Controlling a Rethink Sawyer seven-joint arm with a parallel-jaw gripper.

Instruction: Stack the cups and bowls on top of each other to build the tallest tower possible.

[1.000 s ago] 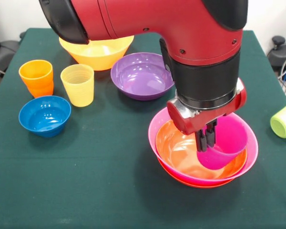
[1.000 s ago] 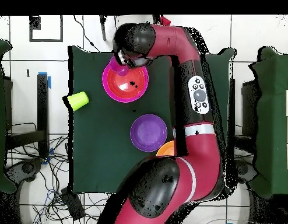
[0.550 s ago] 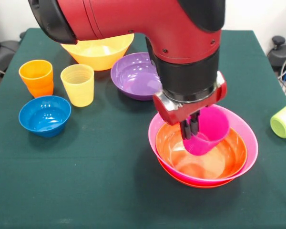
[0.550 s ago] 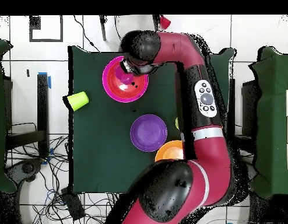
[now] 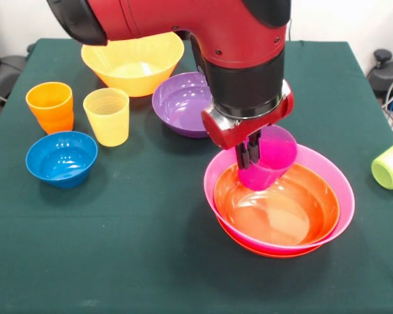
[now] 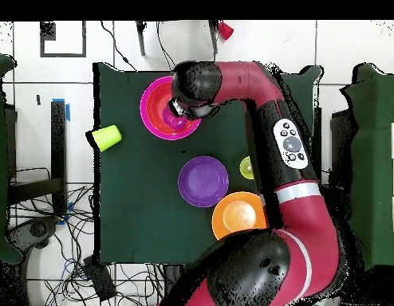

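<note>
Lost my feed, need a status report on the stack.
Gripper shut on magenta cup, held over the orange bowl nested in pink bowl. Purple bowl close behind; nothing blocking.

Sawyer arm, red and black, reaching down.

Arm (image 5: 183,26): enters from the top of the front view, elbow bent, black wrist section pointing straight down to a red gripper housing. Overhead it curves from the base across the table's edge and folds back over the table. Gripper (image 5: 248,156): two dark fingers hang vertical and close together, pinched on the rim of a cup (image 5: 267,160), one finger apparently inside the wall and one outside, though the contact is hard to make out.
</note>
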